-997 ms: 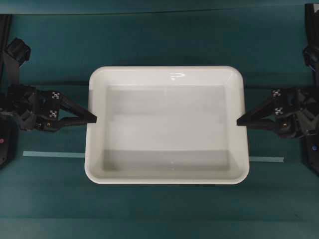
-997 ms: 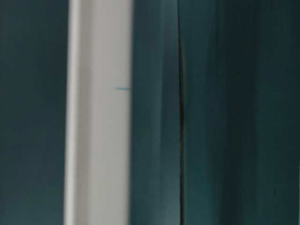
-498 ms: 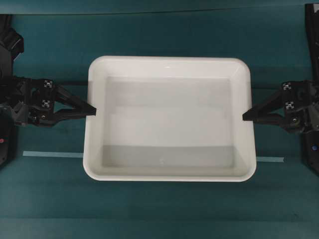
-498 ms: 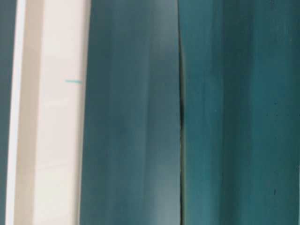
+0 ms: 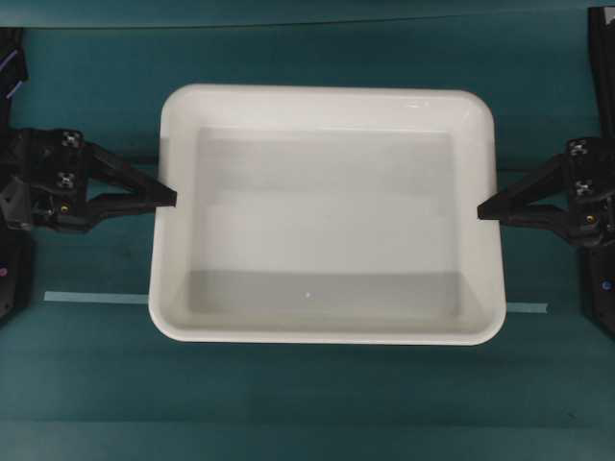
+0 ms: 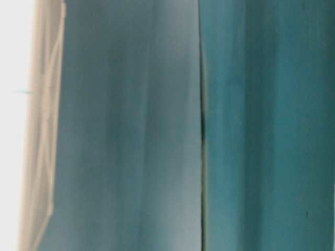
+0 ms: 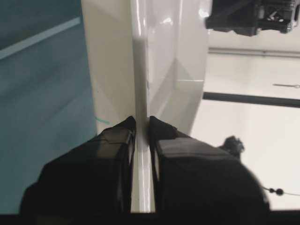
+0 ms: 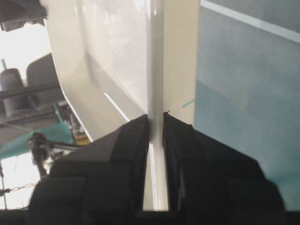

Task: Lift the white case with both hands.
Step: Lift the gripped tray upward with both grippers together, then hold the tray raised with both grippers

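The white case (image 5: 327, 216) is a wide, shallow glossy tray held level above the teal table, empty inside. My left gripper (image 5: 171, 197) is shut on the rim of its left side; in the left wrist view the rim (image 7: 142, 70) runs between the two black fingers (image 7: 117, 145). My right gripper (image 5: 482, 208) is shut on the right rim, and in the right wrist view the thin white edge (image 8: 155, 70) is pinched between both fingers (image 8: 185, 140). In the table-level view only a blurred white edge of the case (image 6: 21, 125) shows at the far left.
A thin pale tape line (image 5: 96, 298) crosses the teal table (image 5: 307, 413) under the case and reappears on the right (image 5: 527, 307). Black arm bases stand at both side edges (image 5: 10, 279) (image 5: 601, 298).
The case looks larger in the overhead view and has slid left in the table-level view: it has risen. Both grippers have moved outward in the overhead view, still clamped on the rims.
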You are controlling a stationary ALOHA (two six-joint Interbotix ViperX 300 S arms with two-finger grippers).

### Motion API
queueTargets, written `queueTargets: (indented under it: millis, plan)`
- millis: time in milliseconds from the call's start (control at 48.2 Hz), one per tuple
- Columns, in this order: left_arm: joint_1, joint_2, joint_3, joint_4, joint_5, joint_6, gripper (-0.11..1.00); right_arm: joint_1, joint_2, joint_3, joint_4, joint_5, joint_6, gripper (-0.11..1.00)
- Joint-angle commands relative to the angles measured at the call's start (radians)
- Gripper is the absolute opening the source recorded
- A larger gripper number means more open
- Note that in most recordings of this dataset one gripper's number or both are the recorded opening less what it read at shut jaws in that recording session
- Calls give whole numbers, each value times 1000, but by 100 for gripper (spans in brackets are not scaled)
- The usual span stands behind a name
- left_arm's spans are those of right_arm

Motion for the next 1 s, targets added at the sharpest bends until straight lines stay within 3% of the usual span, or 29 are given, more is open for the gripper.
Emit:
queueTargets:
  millis: [0, 976]
  plan:
    - [-5, 21, -74, 6, 2, 5, 7, -2, 21, -60, -2, -9, -3, 11]
    - [-5, 25, -298, 6, 164, 2, 7, -12, 20, -296, -17, 72, 6, 11]
